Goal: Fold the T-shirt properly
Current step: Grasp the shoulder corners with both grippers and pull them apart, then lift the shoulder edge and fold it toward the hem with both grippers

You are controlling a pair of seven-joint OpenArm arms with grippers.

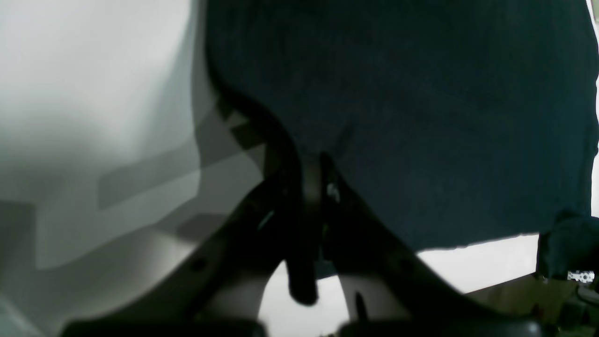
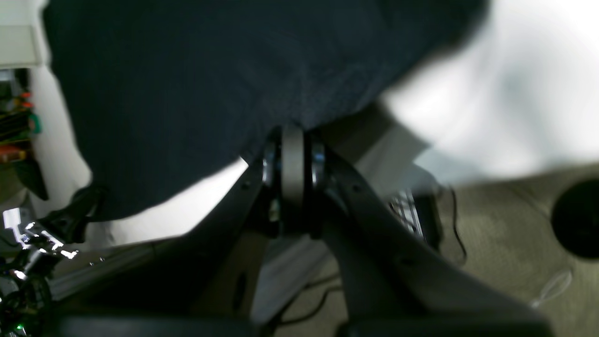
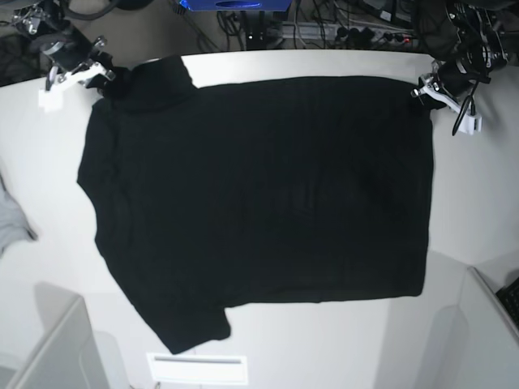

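The black T-shirt (image 3: 259, 203) is held spread above the white table (image 3: 324, 340), gripped at its two far corners. The left gripper (image 3: 427, 87) and right gripper (image 3: 109, 77) are raised at opposite edges, their jaws clenched on the cloth.

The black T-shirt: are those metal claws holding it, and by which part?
Yes. The left gripper pinches the T-shirt at a far hem corner; the right gripper pinches the far shoulder. Both jaws are shut on cloth.

You've got a white flat tabletop (image 3: 324, 340) carrying a large plain black short-sleeved cloth T-shirt (image 3: 259, 203) spread flat; a small grey cloth (image 3: 10, 223) sits at its left edge.
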